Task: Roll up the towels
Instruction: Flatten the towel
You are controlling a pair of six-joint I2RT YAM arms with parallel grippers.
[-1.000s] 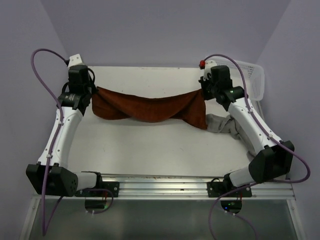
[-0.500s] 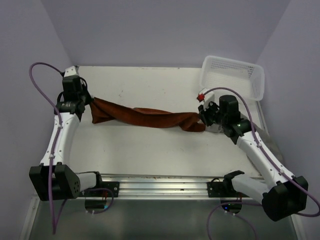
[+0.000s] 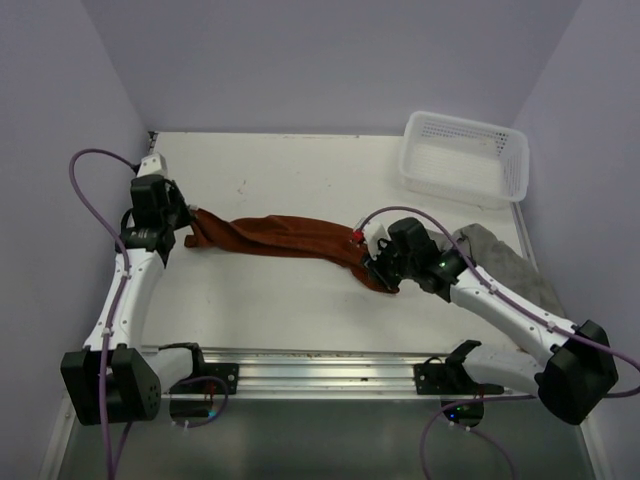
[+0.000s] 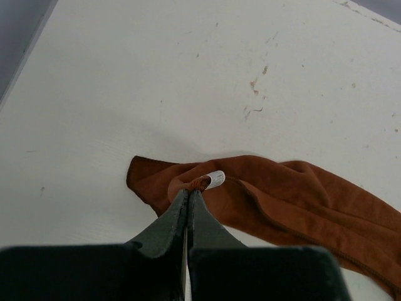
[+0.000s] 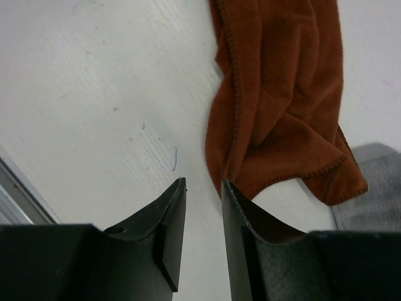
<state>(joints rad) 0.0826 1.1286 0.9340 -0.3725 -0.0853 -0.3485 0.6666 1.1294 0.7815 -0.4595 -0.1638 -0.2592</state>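
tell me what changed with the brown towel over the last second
The rust-brown cloth towel, earlier stretched in the air, came down onto the table, towards its near edge. The right pincer opened and let its end go. The left pincer stays shut on its corner; the white mesh basket has not moved.

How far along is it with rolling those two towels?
Nothing is rolled yet. The rust-brown cloth towel lies stretched out, one corner pinched by the left fingers; the right fingers stand open beside its other end. The crumpled grey cloth towel lies aside. Both rolls remain.
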